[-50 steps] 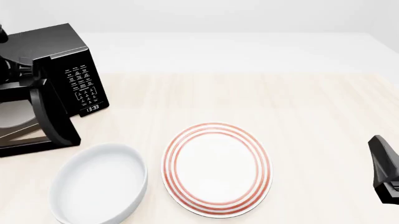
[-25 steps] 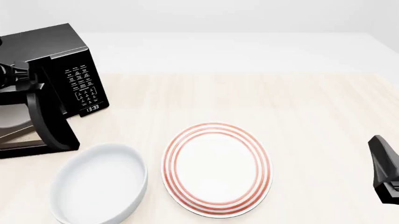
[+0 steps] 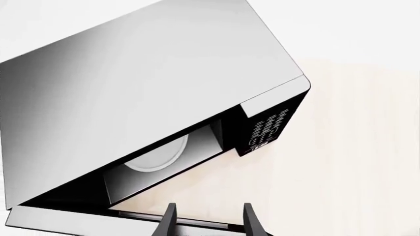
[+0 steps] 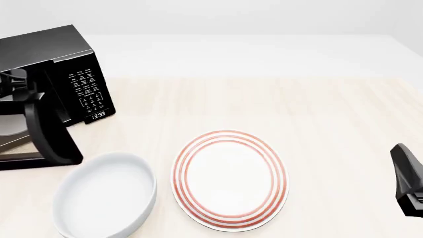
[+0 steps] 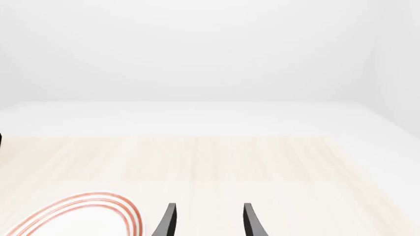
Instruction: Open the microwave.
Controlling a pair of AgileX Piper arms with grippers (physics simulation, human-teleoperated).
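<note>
The microwave (image 4: 56, 49) stands at the table's far left, a glossy black box with a white-lettered keypad (image 4: 87, 91). Its door (image 4: 47, 130) is swung partly open toward the near side. In the left wrist view the microwave (image 3: 144, 83) shows its open cavity with the white turntable plate (image 3: 157, 156) inside. My left gripper (image 3: 208, 223) is at the door's top edge, fingers apart, with the door's bar (image 3: 203, 227) lying between them; it also shows in the front view (image 4: 15, 82). My right gripper (image 4: 399, 161) is open and empty at the near right edge.
A white plate with red rings (image 4: 230, 179) lies at the near middle, and its rim shows in the right wrist view (image 5: 78, 214). A white bowl (image 4: 106, 194) sits left of it, just in front of the open door.
The door has swung further open, its free edge moving mainly toward the near side. My left gripper has moved mainly toward the near side with it. The right arm has not moved.
</note>
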